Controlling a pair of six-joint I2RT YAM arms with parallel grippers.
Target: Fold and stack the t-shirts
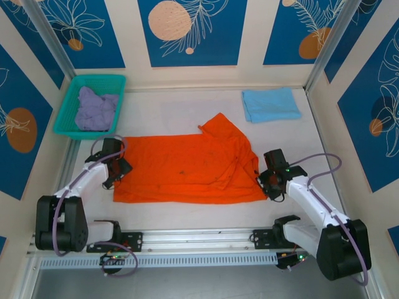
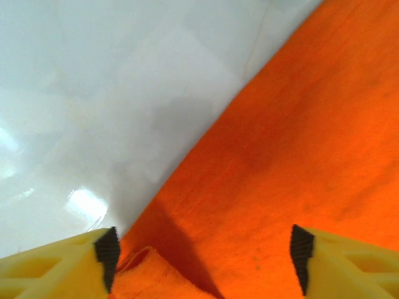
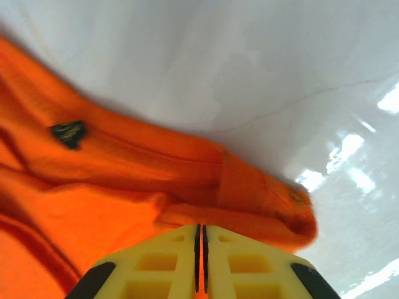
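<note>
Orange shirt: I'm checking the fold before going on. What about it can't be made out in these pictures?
Top view: the orange shirt has part of its right edge hidden under the right gripper.
Left wrist view: the bottom edge cuts off the cloth between the fingers of the left gripper, so contact is unclear.
Right wrist view: a small dark mark is too blurred to identify.

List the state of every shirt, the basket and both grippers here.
Bright orange cloth t-shirt: spread out, right end rumpled
Light blue cloth t-shirt: folded flat
Teal plastic mesh basket: upright
Pale lavender cloth t-shirt: crumpled in basket
Left gripper: open over orange shirt's edge
Right gripper: shut on orange shirt
</note>
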